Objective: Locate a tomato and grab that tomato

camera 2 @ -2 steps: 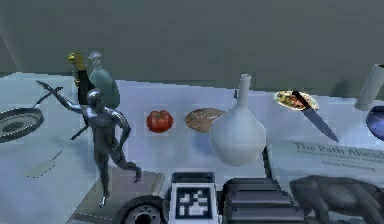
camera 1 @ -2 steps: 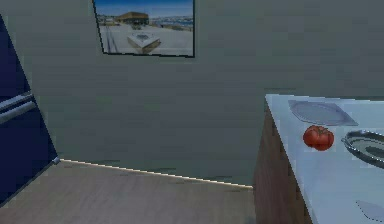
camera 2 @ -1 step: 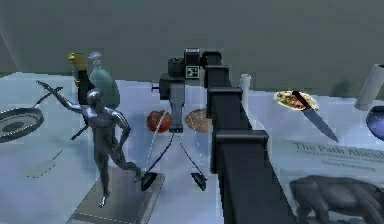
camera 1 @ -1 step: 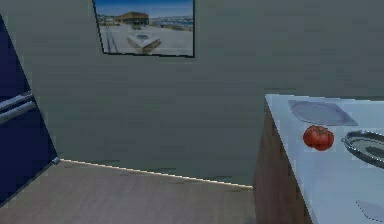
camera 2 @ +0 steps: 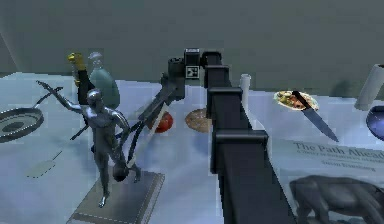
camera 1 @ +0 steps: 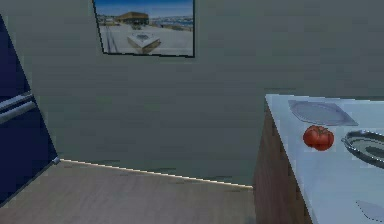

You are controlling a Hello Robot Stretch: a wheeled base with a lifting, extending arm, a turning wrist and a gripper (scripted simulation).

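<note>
The locating half of the task looks done. The small round red tomato (camera 1: 318, 137) sits on the pale blue countertop (camera 1: 336, 182) at the forward view's right, between a flat grey tray (camera 1: 320, 110) and a round metal pan (camera 1: 366, 148). In the arm side view a different red fruit lies near a flat brown round thing (camera 2: 199, 122), and the dark square arm bar (camera 2: 238, 150) reaches out over the counter toward it. The dark two-finger gripper (camera 2: 143, 122) slants down right at that other fruit and partly crosses it. I cannot tell whether it touches the fruit or sits just above it.

The grabbing half is, in my judgement, not yet shown as done. The tomato seems to rest on the counter rather than hang clear, so I cannot tell whether the gripper holds anything, and the state of the jaws cannot be read from these pictures. 1 obstacle stands close (the silvery metal figure statue (camera 2: 100, 135) on its square base, just left of the fingers). What is left, taking hold and lifting clear, therefore calls for care.
</note>
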